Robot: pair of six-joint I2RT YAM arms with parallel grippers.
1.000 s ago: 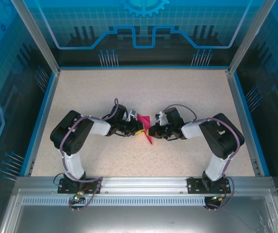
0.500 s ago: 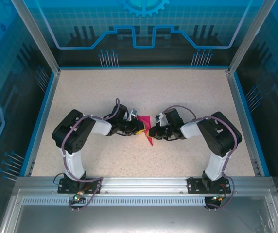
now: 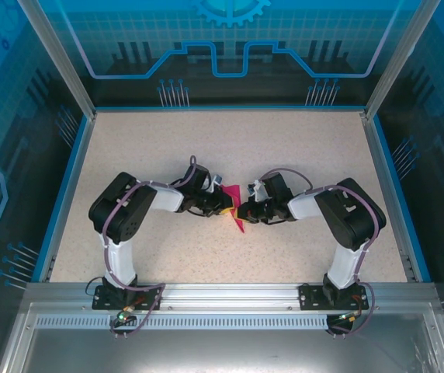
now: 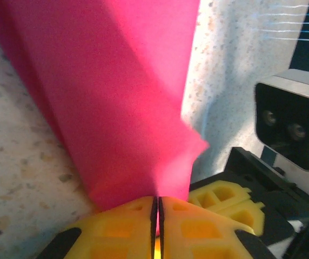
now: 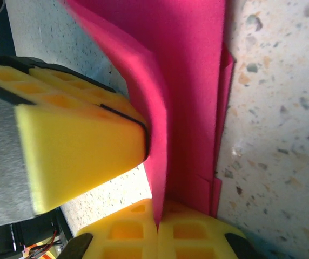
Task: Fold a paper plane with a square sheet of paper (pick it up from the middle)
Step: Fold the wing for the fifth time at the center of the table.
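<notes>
At the middle of the speckled beige desk (image 3: 307, 155) the two arms bend inward so that their hands meet nose to nose, with the pink paper sheet (image 3: 238, 224) caught between them. From above, the sheet shows as a narrow magenta sliver. One pointed end pokes out toward the near edge of the desk below the hands, and a broader part shows on the far side.

The left hand (image 4: 158, 213) has its yellow fingers (image 4: 127, 229) nearly closed, with a narrow gap still between them. The paper's edge runs into that gap, but the hand is not clamped on the sheet. In the left wrist view the paper rises away from the fingers as a broad folded band, with a soft crease down it and a small corner jutting toward the right of the picture. Just beside it sit the right hand's yellow fingers (image 4: 227, 200), and above them the right wrist camera (image 4: 292, 123).

The right hand (image 5: 158, 229) is closed, its two yellow pads (image 5: 192, 240) together on the paper's edge. In the right wrist view the sheet stands on edge in several layers, curving over a left finger (image 5: 79, 145) that presses against its face. The layers' stepped edges lie close over the desk; whether they touch it I cannot tell.
</notes>
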